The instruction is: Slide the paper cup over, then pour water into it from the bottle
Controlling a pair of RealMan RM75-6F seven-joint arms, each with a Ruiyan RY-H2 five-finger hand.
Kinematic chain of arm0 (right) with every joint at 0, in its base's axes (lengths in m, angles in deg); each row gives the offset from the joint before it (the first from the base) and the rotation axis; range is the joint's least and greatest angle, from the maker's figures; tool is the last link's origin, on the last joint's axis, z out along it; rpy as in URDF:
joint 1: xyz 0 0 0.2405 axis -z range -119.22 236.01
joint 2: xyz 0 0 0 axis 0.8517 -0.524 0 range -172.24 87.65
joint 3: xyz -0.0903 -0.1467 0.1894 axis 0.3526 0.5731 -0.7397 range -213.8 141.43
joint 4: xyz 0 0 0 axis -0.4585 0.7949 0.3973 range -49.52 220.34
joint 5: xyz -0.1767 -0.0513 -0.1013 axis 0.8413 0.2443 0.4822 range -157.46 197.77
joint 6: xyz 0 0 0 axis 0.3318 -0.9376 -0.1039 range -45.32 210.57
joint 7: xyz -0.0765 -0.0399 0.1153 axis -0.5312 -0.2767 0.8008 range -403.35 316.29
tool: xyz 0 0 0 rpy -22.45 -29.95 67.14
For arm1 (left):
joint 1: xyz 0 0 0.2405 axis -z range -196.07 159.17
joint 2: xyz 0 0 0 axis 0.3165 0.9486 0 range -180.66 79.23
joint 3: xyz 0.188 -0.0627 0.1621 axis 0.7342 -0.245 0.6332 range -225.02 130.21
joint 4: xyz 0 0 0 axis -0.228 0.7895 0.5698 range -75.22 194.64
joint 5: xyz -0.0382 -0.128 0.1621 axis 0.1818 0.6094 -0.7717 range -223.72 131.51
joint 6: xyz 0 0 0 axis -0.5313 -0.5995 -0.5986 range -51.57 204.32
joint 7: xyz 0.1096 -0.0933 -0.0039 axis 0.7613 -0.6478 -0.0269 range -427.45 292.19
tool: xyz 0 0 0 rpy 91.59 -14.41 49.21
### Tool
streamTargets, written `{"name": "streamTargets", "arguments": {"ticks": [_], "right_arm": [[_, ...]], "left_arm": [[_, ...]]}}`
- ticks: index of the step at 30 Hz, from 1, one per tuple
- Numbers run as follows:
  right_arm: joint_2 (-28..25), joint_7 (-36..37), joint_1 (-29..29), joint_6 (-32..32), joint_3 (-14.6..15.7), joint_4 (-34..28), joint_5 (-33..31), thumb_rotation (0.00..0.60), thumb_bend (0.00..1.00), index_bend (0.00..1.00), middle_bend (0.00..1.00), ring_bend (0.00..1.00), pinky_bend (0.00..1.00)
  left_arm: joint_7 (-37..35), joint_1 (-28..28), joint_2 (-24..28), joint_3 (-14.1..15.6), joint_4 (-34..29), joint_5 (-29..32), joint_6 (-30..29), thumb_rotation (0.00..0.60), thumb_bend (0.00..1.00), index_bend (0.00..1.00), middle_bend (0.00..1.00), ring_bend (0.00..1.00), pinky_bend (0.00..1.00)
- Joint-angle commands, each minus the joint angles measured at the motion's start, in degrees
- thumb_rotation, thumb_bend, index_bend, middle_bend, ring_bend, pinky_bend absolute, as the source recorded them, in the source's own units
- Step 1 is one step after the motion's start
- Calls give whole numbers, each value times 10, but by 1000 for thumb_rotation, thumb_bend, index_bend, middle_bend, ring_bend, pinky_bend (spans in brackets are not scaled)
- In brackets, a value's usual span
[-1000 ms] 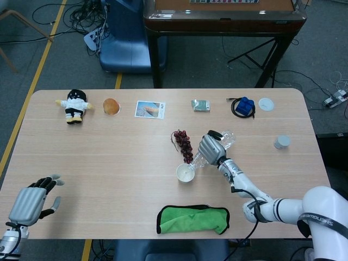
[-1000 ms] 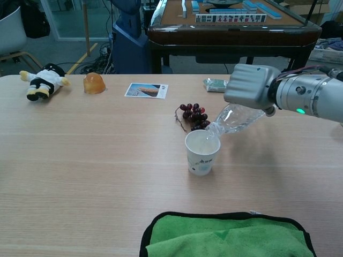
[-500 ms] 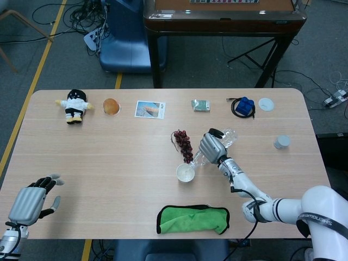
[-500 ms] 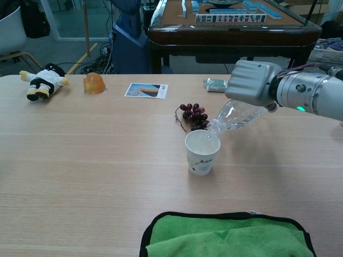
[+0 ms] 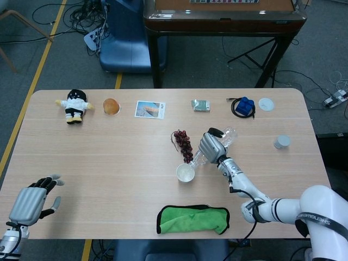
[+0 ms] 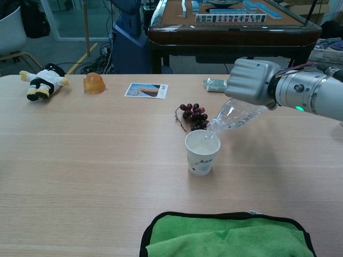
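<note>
A white paper cup [image 6: 202, 153] [image 5: 185, 173] stands upright near the middle of the table, with water in it. My right hand [image 6: 252, 82] [image 5: 211, 145] grips a clear plastic bottle [image 6: 233, 115] [image 5: 222, 142], tilted with its mouth down just above the cup's far rim. My left hand [image 5: 32, 201] hangs over the table's front left corner, fingers apart and holding nothing; the chest view does not show it.
Dark grapes [image 6: 193, 116] lie just behind the cup. A green cloth [image 6: 225, 235] sits at the front edge. Along the far side are a plush doll [image 6: 44, 80], an orange jelly [image 6: 94, 83], a photo card [image 6: 146, 90], a small green pack [image 6: 215, 84], a blue block [image 5: 244, 105] and a small grey cap [image 5: 281, 142].
The bottle's mouth has stayed about where it was, at the cup rim. The cup and my left hand have not moved.
</note>
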Motion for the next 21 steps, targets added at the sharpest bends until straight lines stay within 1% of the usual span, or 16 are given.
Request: {"name": "streamTargets", "arguments": {"ticks": [1, 10, 15, 21], "right_arm": [[1, 0, 0, -1, 0, 2, -1, 600, 58, 619, 676, 577, 596], [11, 21, 7, -6, -6, 10, -7, 600, 57, 619, 676, 577, 596], [23, 62, 20, -4, -13, 25, -6, 600, 58, 619, 676, 577, 596], [31, 126, 35, 2, -32, 28, -8, 600, 57, 618, 676, 577, 596]], "left_arm": [[0, 0, 0, 0, 0, 0, 0, 600, 396, 349, 226, 272, 435], [-3, 0, 1, 0, -2, 1, 0, 600, 396, 349, 226, 272, 435], [-4, 0, 2, -1, -2, 1, 0, 600, 396, 350, 226, 273, 434], [-5, 0, 2, -1, -3, 3, 0, 600, 396, 349, 226, 272, 435]]}}
